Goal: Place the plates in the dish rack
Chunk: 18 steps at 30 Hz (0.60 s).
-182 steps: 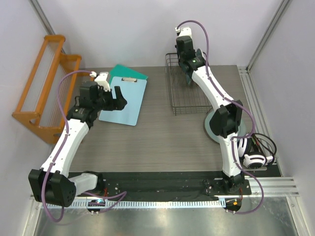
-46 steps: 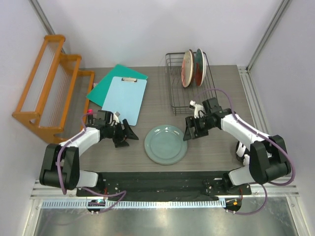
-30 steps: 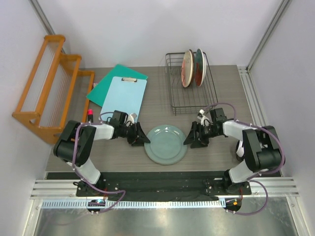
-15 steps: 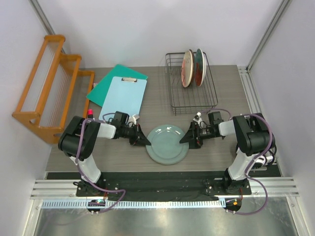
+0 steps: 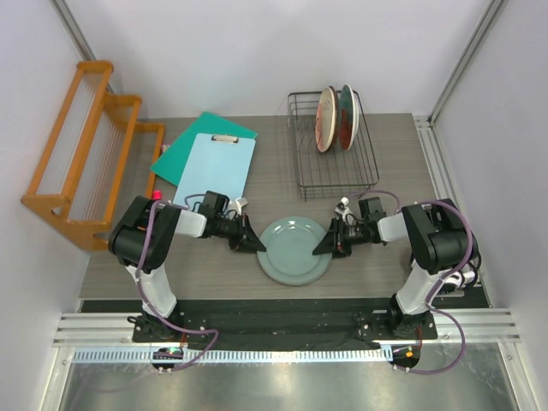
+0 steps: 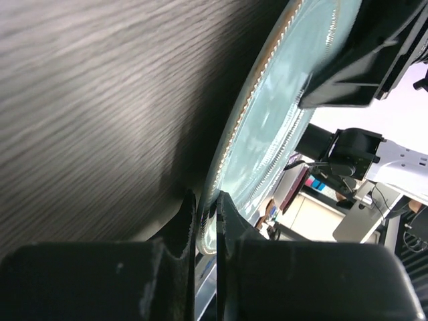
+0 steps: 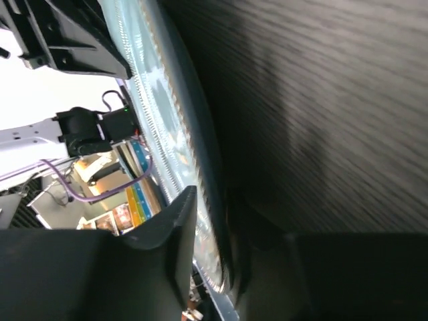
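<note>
Pinching the plate (image 5: pixel 294 250) by thin opposite rims invites a slip. The left end effector (image 6: pixel 206 212) is clamped tight on one rim. The right end effector (image 5: pixel 323 247) straddles the other, narrow, but I cannot tell if it grips. The plate lies flat on the desk (image 5: pixel 221 276) between them. Uneven lifting could twist it loose, or swing it into the two plates (image 5: pixel 334 118) standing in the rack (image 5: pixel 318 175) beyond the right end effector.

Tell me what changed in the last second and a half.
Both arms closed in on the pale green plate: the left gripper shut on its left rim, the right gripper now straddles the right rim. The plate slid slightly right. The rack, its two plates and clipboard stayed put.
</note>
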Motion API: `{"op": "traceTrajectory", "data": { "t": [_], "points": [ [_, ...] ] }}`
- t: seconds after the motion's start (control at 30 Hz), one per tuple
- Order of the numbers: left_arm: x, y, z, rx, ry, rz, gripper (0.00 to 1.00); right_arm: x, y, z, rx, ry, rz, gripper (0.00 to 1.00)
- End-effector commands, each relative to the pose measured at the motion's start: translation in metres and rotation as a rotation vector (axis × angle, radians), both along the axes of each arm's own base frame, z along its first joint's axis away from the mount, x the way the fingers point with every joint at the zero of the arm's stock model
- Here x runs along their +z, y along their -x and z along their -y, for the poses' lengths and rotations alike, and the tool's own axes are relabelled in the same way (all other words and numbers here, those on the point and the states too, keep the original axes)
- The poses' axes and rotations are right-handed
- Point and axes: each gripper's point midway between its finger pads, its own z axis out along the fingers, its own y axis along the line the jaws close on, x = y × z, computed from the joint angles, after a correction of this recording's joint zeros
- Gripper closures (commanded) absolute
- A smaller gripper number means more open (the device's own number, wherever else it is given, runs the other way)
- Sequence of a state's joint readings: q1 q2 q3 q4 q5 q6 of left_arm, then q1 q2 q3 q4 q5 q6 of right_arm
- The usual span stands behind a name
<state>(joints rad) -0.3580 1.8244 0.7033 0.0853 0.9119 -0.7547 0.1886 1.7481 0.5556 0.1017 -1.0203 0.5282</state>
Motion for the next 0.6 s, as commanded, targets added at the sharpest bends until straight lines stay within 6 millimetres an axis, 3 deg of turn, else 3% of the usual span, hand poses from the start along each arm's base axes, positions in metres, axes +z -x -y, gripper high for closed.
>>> {"op": "traceTrajectory", "data": {
  "t": [0.0, 0.07, 0.1, 0.13, 0.17, 0.23, 0.27, 0.3, 0.37, 0.43, 0.47, 0.5, 0.53, 0.57],
  "points": [
    [-0.011, 0.015, 0.012, -0.038, -0.050, -0.057, 1.00, 0.015, -0.013, -0.017, 0.038, -0.023, 0.121, 0.83],
    [-0.009, 0.013, 0.011, -0.045, -0.069, -0.032, 0.97, 0.018, -0.005, -0.014, 0.065, -0.012, 0.103, 0.92],
    [-0.009, 0.014, 0.008, -0.046, -0.090, -0.031, 0.90, 0.022, -0.005, -0.013, 0.095, -0.008, 0.144, 0.99],
    [-0.008, 0.010, 0.005, -0.050, -0.107, -0.001, 0.78, 0.029, -0.005, -0.011, 0.110, -0.004, 0.182, 0.98],
    [-0.006, 0.013, 0.001, -0.051, -0.121, -0.005, 0.71, 0.032, 0.006, -0.007, 0.124, 0.011, 0.134, 0.99],
    [0.011, 0.003, -0.007, -0.031, -0.128, 0.058, 0.58, 0.051, 0.002, -0.004, 0.169, 0.020, 0.244, 0.99],
    [0.014, 0.004, -0.016, -0.043, -0.155, 0.077, 0.56, 0.055, 0.014, 0.002, 0.188, 0.046, 0.189, 0.99],
    [0.035, -0.009, -0.020, -0.027, -0.153, 0.150, 0.52, 0.071, 0.005, 0.003, 0.210, 0.060, 0.257, 0.99],
    [0.051, -0.030, -0.043, 0.019, -0.178, 0.225, 0.48, 0.095, 0.016, 0.010, 0.262, 0.077, 0.305, 0.99],
    [0.087, -0.056, -0.067, 0.078, -0.190, 0.328, 0.46, 0.128, 0.012, 0.010, 0.269, 0.073, 0.353, 0.98],
    [0.099, -0.066, -0.076, 0.053, -0.204, 0.427, 0.44, 0.155, 0.003, 0.008, 0.263, 0.070, 0.428, 0.99],
    [0.119, -0.083, -0.083, 0.058, -0.221, 0.516, 0.43, 0.167, 0.001, 0.007, 0.262, 0.073, 0.448, 0.99],
    [0.128, -0.097, -0.095, 0.071, -0.258, 0.578, 0.43, 0.177, 0.000, 0.008, 0.261, 0.080, 0.456, 0.99],
    [0.135, -0.110, -0.102, 0.078, -0.300, 0.637, 0.42, 0.200, -0.012, 0.006, 0.252, 0.080, 0.527, 0.99]
  ]
}}
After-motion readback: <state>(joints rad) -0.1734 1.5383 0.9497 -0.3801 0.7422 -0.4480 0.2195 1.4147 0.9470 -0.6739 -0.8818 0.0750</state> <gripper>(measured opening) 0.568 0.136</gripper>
